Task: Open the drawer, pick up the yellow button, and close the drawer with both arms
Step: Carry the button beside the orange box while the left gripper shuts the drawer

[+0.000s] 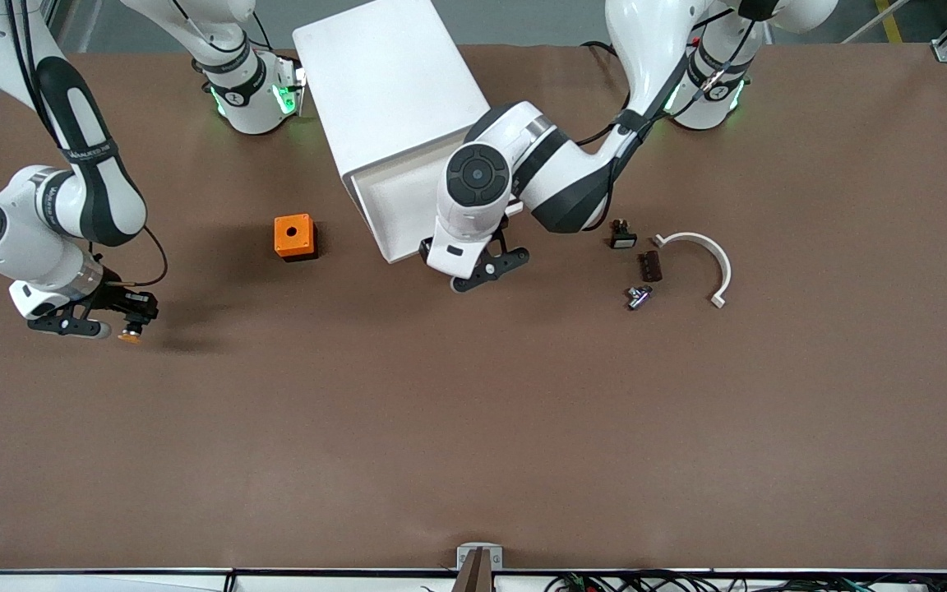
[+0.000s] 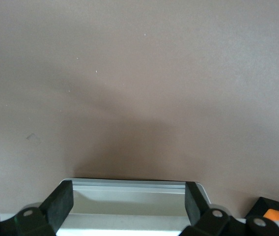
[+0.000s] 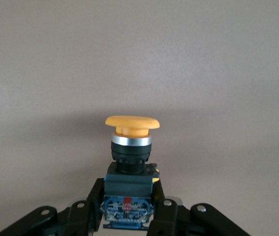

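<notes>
The drawer (image 1: 398,205) juts from the cabinet (image 1: 387,82), with the cube (image 1: 293,236) beside it toward the right arm's end.

The right arm reaches low, its right pincer (image 1: 124,316) clamped tight. The left arm bends down, left pincer (image 1: 490,270) spread wide.

Surface: brown table (image 1: 473,427) filling the frame.
Upper centre: white cabinet (image 1: 391,90), drawer (image 1: 399,205) open.
Centre-left: orange cube (image 1: 293,236).
Centre-right: white curved bracket (image 1: 708,251), three small parts (image 1: 646,267).

Drawer (image 1: 398,205) open, white; orange-capped button (image 1: 130,333) held above table.
</notes>
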You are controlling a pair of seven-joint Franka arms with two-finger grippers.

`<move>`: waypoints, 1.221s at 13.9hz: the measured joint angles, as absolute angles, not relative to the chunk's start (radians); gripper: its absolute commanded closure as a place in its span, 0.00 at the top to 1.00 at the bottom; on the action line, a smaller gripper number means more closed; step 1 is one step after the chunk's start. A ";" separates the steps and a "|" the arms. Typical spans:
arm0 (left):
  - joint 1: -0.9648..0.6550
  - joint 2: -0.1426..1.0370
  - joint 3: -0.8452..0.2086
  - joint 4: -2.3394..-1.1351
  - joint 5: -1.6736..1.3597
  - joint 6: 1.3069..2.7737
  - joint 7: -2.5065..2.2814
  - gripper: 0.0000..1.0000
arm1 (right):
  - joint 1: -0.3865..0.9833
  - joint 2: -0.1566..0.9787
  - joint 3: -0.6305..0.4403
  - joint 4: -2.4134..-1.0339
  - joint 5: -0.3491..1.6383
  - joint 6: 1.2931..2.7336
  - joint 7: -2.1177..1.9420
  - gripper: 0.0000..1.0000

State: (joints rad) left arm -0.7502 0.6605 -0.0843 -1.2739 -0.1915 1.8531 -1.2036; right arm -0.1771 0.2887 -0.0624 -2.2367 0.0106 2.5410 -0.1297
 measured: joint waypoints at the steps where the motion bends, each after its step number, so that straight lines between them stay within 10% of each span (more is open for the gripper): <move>1: -0.755 0.661 -0.084 -1.274 -0.200 1.853 -1.204 1.00 | -0.177 0.289 -0.060 -2.237 0.011 2.541 -0.130 0.00; 17: -0.812 0.673 -0.085 -1.288 -0.452 1.852 -1.203 1.00 | -0.179 0.358 -0.056 -2.248 0.010 2.599 -0.128 0.00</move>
State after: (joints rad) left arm -0.8118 0.6734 -0.0850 -1.2876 -0.4515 1.8525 -1.2030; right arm -0.1788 0.3579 -0.0562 -2.2479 0.0104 2.5992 -0.1283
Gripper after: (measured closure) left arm 0.000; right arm 0.581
